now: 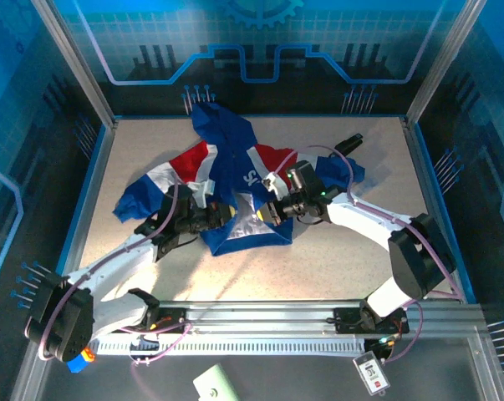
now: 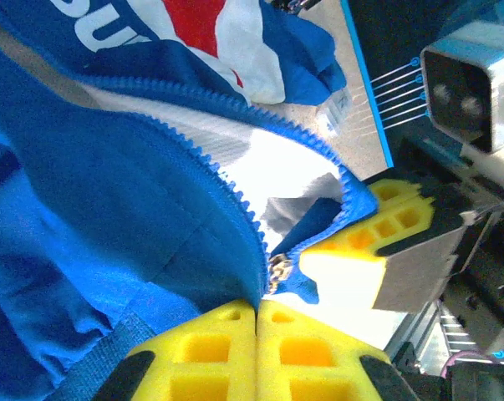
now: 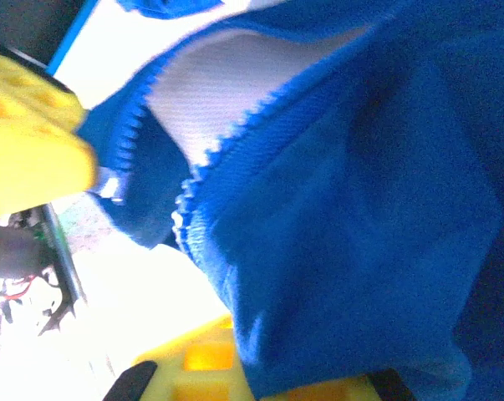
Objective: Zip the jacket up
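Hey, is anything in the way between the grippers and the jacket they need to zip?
Nothing visible. The left gripper and right gripper both pinch the jacket at its hem, one on each side of the open zipper.

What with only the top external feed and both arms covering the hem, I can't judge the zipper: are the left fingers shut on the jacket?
Observer: Yes. In the left wrist view the left fingers are pressed together, with the blue edge of the jacket pinched between them.
Operator: Where's the slider?
Observer: The metal slider sits just above those fingers, where the two rows of teeth meet.
Operator: Any teeth joined yet?
Observer: No. The zipper teeth spread apart beyond the slider, with white lining showing between the rows.
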You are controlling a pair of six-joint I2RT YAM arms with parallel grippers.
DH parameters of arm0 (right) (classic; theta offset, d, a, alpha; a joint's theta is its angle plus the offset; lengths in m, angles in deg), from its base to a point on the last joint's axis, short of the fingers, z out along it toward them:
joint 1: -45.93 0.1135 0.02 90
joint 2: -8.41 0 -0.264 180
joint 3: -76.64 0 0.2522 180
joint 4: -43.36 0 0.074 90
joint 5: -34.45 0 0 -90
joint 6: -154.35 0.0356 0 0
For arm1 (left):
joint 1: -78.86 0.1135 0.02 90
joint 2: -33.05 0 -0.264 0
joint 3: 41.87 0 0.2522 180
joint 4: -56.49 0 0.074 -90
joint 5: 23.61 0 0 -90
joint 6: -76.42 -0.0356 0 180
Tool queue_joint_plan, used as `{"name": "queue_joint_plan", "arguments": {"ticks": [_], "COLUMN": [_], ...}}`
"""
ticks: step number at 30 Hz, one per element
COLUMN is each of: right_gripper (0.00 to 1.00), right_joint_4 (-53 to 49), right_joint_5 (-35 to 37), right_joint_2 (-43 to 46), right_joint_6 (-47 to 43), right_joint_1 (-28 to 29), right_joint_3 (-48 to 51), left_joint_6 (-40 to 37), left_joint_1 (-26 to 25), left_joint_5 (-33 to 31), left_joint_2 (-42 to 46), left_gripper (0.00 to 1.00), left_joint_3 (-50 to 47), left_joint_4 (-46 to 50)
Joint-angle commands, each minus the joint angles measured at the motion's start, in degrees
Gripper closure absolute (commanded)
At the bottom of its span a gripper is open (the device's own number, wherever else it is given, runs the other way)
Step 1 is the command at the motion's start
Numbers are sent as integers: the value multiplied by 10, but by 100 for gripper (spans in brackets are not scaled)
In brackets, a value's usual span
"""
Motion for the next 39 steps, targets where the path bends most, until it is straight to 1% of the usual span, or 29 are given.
{"name": "queue_joint_plan", "arguments": {"ticks": [1, 5, 11, 16, 22, 30, 39], "right_gripper": [100, 100, 100, 100, 100, 100, 100], "right_joint_4": [20, 24, 10, -4, -22, -16, 18], "right_joint_5": [-69, -121, -187, -205, -212, -221, -242], "right_joint_2": [19, 13, -12, -26, -48, -53, -54], "right_joint_6": [-63, -75, -82, -90, -90, -81, -52], "right_joint_1": [-2, -4, -9, -10, -11, -14, -22], "right_joint_3": [-15, -30, -53, -71, -89, -88, -78], "left_joint_6": [-63, -125, -174, -188, -177, -181, -190], "left_joint_1": [7, 9, 12, 16, 17, 19, 19], "left_joint_5": [33, 51, 94, 115, 111, 93, 94], "left_joint_2": [39, 73, 79, 54, 31, 26, 36], "left_gripper": [100, 100, 100, 100, 100, 100, 100], "left_joint_3": [-54, -101, -113, -118, -130, -141, -155], "left_joint_4": [-103, -196, -230, -266, -347, -364, -367]}}
